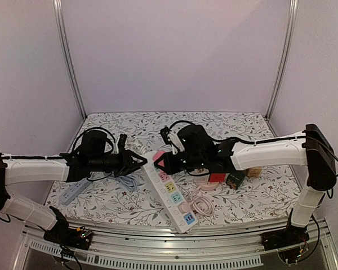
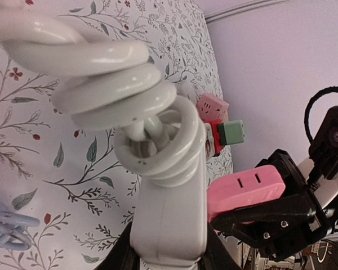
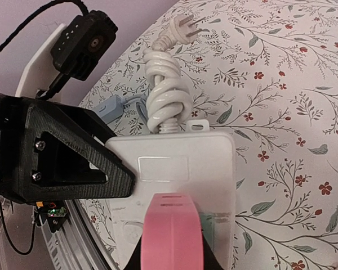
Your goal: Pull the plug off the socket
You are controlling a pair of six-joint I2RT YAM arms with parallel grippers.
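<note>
The right pincer is closed narrowly on a pink plug, one finger on either side of its body. The plug sits against the face of a white power strip, at the strip's far end. Its prongs are hidden, so whether they are clear of the socket cannot be told.

Facing it from the other side, the left pincer is clamped across that same end of the strip, gripping the white casing by its front and back. A thick white cord leaves the strip just beyond the two pincers. It is wound in a tight coil and ends in its own plug, which lies loose on the floral-patterned counter.

The strip runs at an angle back toward the near edge of the counter, its pastel sockets facing up. A coil of pink cable lies just beside its near half. A small red block and a green block lie under the right arm. A blue-grey power strip lies under the left arm, well apart from the white one.
</note>
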